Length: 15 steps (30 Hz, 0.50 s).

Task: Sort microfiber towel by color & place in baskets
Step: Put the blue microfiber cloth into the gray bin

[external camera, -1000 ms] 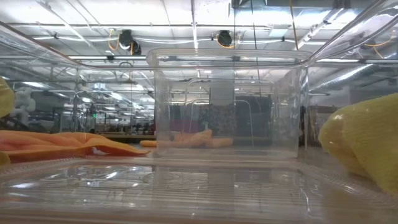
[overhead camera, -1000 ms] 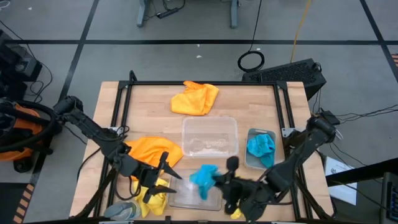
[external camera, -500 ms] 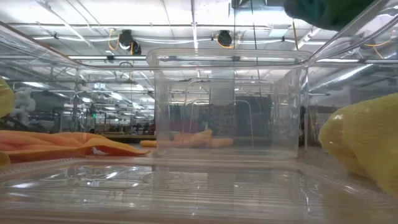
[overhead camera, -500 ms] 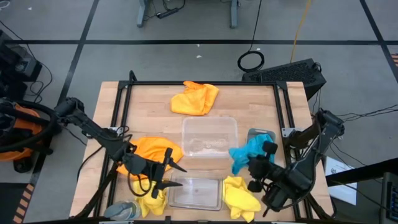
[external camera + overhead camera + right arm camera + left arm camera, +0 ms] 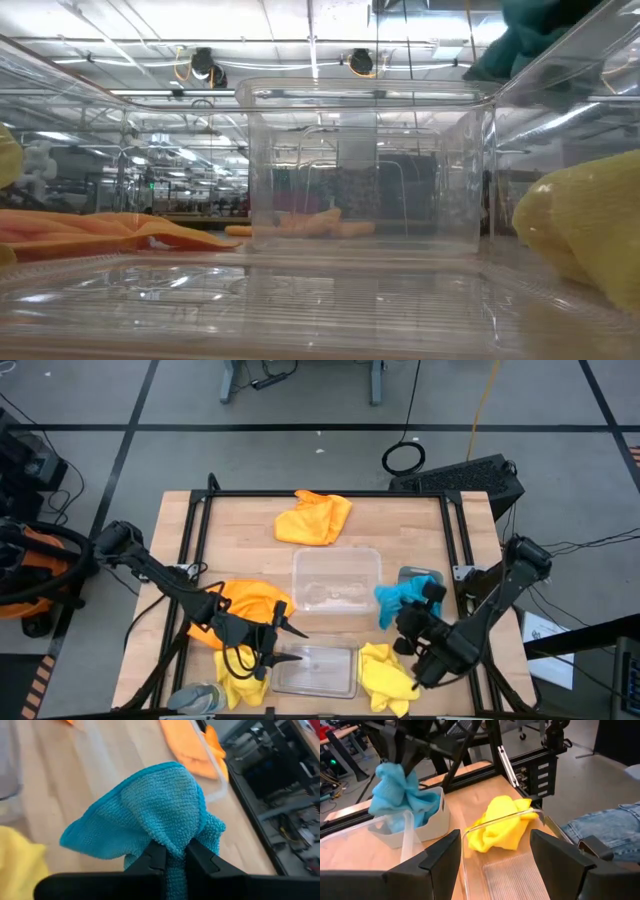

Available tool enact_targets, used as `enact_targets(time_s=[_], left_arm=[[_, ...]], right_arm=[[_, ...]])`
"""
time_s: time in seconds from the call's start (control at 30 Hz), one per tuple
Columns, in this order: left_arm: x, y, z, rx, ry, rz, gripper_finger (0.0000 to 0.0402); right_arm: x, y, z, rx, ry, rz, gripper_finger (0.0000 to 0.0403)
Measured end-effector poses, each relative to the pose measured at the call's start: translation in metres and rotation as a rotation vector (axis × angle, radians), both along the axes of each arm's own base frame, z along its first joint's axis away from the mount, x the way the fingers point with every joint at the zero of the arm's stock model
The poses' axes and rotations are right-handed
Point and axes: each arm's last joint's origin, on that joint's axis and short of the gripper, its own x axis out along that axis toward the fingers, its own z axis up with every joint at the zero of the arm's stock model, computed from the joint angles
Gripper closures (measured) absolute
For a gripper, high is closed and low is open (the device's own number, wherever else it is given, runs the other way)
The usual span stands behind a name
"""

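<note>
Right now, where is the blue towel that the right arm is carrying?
In the high view the blue towel hangs from the right hand, on the table's right side, beside the narrow greyish basket and above the yellow towel.

Right arm: we reach in from the counter's right edge, elbow folded near the front, forearm angled toward the middle.
Right claw (image 5: 408,612): our fingers (image 5: 155,857) are pinched tight on a blue towel (image 5: 145,815), which hangs from them above the counter.
Left arm: we extend from the counter's left edge across toward the front centre.
Left claw (image 5: 282,643): our two fingers (image 5: 440,857) are spread wide apart, gripping nothing, poised well above the counter near the front.
</note>
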Motion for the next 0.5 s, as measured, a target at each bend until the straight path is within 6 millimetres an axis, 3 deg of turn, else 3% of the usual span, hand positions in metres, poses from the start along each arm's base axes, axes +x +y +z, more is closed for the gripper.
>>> enact_targets(time_s=[0.27, 0.5], left_arm=[[0.000, 0.000, 0.001, -0.003, 0.001, 0.001, 0.0159], [-0.002, -0.003, 0.000, 0.001, 0.006, -0.010, 0.0159]], right_arm=[[0.012, -0.030, -0.015, -0.005, 0.117, -0.141, 0.0380], [0.000, -0.034, -0.043, 0.061, 0.253, -0.227, 0.0380]])
